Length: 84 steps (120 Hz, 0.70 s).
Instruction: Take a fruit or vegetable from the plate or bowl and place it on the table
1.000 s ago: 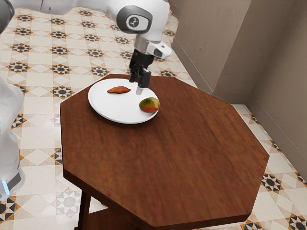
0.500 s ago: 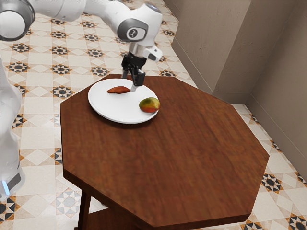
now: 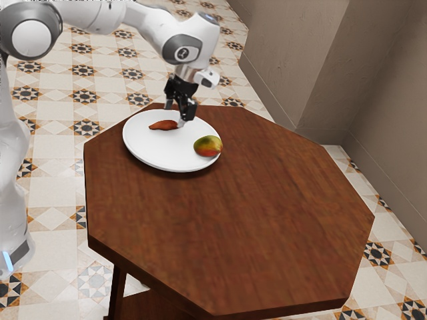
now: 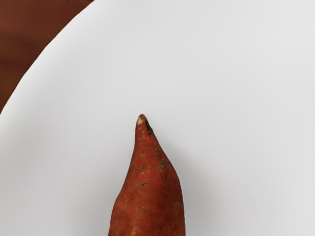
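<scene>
And there was the pincer (image 3: 175,117), released, its two fingers parted, poised low over the sweet potato (image 3: 163,125)! That orange-red root lay ungripped on the white plate (image 3: 160,151), its narrow end near one fingertip. Farther out sat the mango (image 3: 208,146), by the rim, then the brown worktop (image 3: 253,220). This looked like lining up for the grasp; the next move called for straddling the root, lowering and closing squarely.
</scene>
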### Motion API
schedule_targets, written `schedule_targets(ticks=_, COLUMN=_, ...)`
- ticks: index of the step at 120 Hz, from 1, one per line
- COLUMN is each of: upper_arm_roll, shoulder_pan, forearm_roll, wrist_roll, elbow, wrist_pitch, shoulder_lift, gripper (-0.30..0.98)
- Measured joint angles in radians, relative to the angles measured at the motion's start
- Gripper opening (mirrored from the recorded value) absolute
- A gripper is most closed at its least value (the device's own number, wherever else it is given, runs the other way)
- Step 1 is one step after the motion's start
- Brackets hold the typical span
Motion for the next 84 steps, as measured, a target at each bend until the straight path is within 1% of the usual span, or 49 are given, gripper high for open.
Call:
schedule_targets(ticks=34, upper_arm_roll=0.003, shoulder_pan=-0.003, forearm_roll=-0.02, wrist_roll=0.008, elbow=-0.03, wrist_pitch=0.036, shoulder_lift=0.011, gripper=0.69)
schedule_targets(ticks=84, upper_arm_roll=0.026, shoulder_pan=0.0, forearm_roll=-0.024, wrist_roll=0.015, elbow=-0.036, wrist_pitch=0.06, shoulder_lift=0.012, gripper=0.69)
